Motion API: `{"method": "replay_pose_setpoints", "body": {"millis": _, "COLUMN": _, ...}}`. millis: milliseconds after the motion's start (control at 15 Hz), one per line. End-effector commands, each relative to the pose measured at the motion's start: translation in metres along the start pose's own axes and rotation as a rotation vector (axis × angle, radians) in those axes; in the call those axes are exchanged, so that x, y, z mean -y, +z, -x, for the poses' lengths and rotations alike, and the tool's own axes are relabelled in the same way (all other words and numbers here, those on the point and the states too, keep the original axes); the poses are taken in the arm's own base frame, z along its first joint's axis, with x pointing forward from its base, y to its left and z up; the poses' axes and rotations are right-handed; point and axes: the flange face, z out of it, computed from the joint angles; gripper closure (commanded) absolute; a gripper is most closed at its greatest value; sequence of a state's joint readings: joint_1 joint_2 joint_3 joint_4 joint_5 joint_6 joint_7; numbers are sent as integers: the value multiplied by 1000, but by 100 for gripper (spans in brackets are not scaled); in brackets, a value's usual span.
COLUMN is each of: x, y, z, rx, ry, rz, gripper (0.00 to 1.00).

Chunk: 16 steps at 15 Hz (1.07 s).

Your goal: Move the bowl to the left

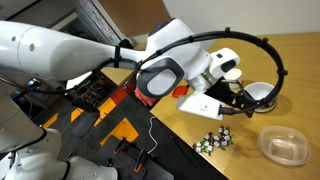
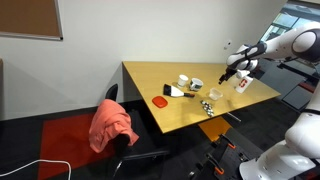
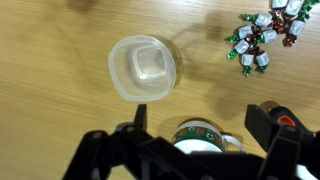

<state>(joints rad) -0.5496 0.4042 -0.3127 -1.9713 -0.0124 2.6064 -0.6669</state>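
Wrist view: the clear bowl (image 3: 145, 68) sits upright on the wooden table (image 3: 50, 110), empty and untouched. The gripper (image 3: 200, 118) hangs above the table with its jaws spread wide and nothing between them. It is nearer the white bowl (image 3: 200, 138) than the clear one. A cluster of wrapped sweets (image 3: 262, 35) lies well to one side. In an exterior view the clear bowl (image 1: 283, 145) stands apart from the arm, near the table edge.

Assessment: the step in hand is the approach; no grasp has been made. The next move calls for centring over the clear bowl's rim and descending with one finger inside the wall. Closing should be gentle, as the thin plastic will likely flex.
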Motion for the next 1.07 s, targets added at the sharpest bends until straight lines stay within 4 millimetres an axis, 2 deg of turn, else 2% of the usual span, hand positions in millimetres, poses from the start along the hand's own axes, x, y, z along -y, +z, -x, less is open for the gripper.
{"method": "replay_pose_setpoints", "body": {"millis": 0, "x": -7, "y": 35, "z": -7, "rx": -57, "ry": -19, "rz": -34, "gripper": 0}}
{"method": "replay_pose_setpoints", "body": {"millis": 267, "x": -23, "y": 72, "z": -4, "rx": -59, "ry": -45, "rz": -105, "gripper": 0}}
{"method": "replay_pose_setpoints", "body": {"millis": 600, "x": -48, "y": 107, "z": -1, "rx": -49, "ry": -66, "rz": -118, "gripper": 0}}
{"method": "replay_pose_setpoints", "body": {"millis": 1000, "x": -51, "y": 139, "z": -11, "rx": -43, "ry": -53, "rz": -129, "gripper": 0}}
